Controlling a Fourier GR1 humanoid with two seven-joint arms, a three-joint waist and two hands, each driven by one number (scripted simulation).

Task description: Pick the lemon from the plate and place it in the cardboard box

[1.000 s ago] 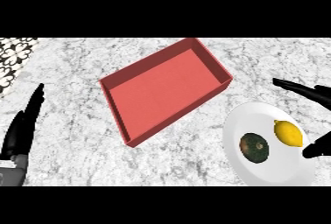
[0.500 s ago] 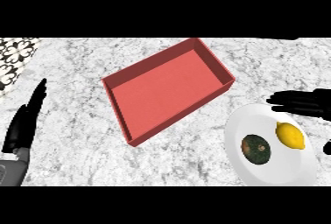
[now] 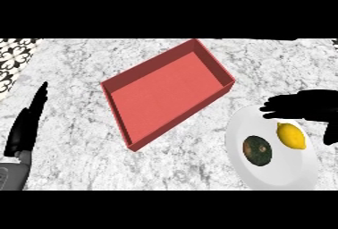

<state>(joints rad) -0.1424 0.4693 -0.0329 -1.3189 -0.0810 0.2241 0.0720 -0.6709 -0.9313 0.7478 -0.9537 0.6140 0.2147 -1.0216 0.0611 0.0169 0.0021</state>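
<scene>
The robot's right hand [image 3: 310,105] hovers at the right edge of the head view, a flat black shape with its fingers [image 3: 274,108] stretched leftward over the far rim of a white plate [image 3: 277,176] and its thumb [image 3: 330,133] hanging down apart from them; it is spread wide and has hold of nothing. Just below the fingers, in the gap between them and the thumb, lies the lemon [image 3: 291,136], a smooth yellow oval with a pointed lower end, resting on the right part of the glossy round plate. Beside it to the left on the same plate sits a dark green, rounded fruit [image 3: 257,150] with a mottled skin and a pale brown spot near its middle; the two do not touch. Up and to the left of the plate, near but apart from it, stands the box [image 3: 165,91], a shallow rectangular tray-like container with low walls, its matt surface a reddish pink, set at an angle on the table [image 3: 79,67]. The table is grey-white marble with fine dark veining. At the far left edge the left hand [image 3: 26,127] rests with straight fingers pointing up, its grey forearm [image 3: 12,176] entering from the lower corner. A black-and-white patterned surface [image 3: 14,56] shows at the upper left corner. No writing or labels are legible anywhere.
</scene>
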